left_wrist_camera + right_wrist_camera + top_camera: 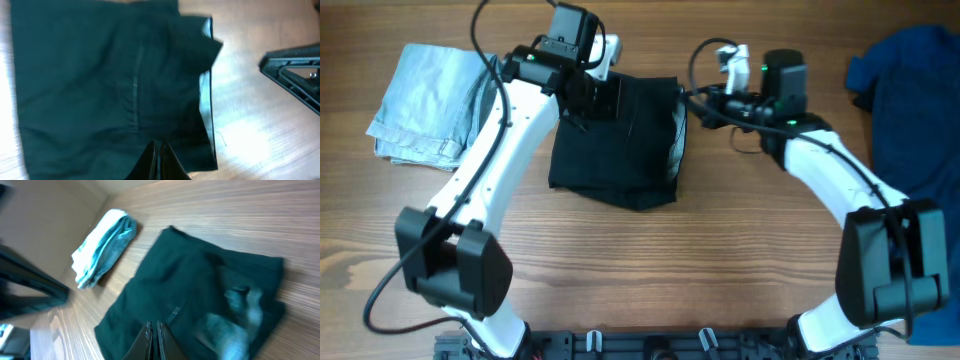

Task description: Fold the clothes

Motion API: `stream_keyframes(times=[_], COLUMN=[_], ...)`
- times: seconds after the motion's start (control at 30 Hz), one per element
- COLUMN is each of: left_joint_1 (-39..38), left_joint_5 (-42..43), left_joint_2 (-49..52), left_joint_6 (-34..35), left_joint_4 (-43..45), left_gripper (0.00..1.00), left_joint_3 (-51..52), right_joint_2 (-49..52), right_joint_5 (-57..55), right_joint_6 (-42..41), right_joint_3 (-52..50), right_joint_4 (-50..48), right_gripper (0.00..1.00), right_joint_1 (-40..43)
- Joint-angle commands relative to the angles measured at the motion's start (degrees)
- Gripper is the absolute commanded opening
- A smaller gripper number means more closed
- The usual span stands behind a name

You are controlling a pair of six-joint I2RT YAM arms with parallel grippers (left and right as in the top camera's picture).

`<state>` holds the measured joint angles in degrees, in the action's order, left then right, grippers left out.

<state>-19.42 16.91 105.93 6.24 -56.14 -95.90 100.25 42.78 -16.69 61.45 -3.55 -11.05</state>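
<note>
At the middle of the surface lie the black shorts (pixel 615 140), folded into a rough square with a strip of paler lining showing along their right edge. My left gripper (pixel 158 146) hangs over the top edge of the shorts with its fingers pressed together; I cannot tell whether any cloth is caught between them. My right gripper (pixel 154 325) comes in from the right side, its tips at the shorts' right edge, and its fingers are closed as well, with black fabric directly beneath them. Off to the left, well apart from the shorts, a pale blue denim piece (pixel 430 105) sits folded in a stack. At the far right edge a royal-blue garment (pixel 910 95) lies loosely spread. Everything rests on a wood-grain surface (pixel 720 260). Past its edge the right wrist view gives me only a blurred, plain beige area.
</note>
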Motion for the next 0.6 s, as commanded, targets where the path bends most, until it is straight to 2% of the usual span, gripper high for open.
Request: stream_keyframes(times=[0.0, 0.4, 0.57], left_joint_1=[0.15, 0.15, 0.20], left_joint_5=[8.44, 13.31, 14.80], left_joint_2=[3.04, 4.79, 4.79], left_joint_6=[-3.52, -4.55, -4.48], left_joint_4=[0.24, 4.28, 9.01], left_gripper=[0.04, 0.04, 0.04], left_joint_3=[2.78, 10.08, 13.75], right_joint_2=[1.60, 9.84, 13.70], right_joint_5=[-4.00, -10.78, -12.41], right_joint_6=[-1.51, -1.55, -1.92], right_joint_3=[0.81, 0.81, 0.81], right_joint_4=[-1.86, -9.62, -15.37], right_gripper=[0.04, 0.04, 0.04], right_joint_1=[-3.54, -6.62, -6.75])
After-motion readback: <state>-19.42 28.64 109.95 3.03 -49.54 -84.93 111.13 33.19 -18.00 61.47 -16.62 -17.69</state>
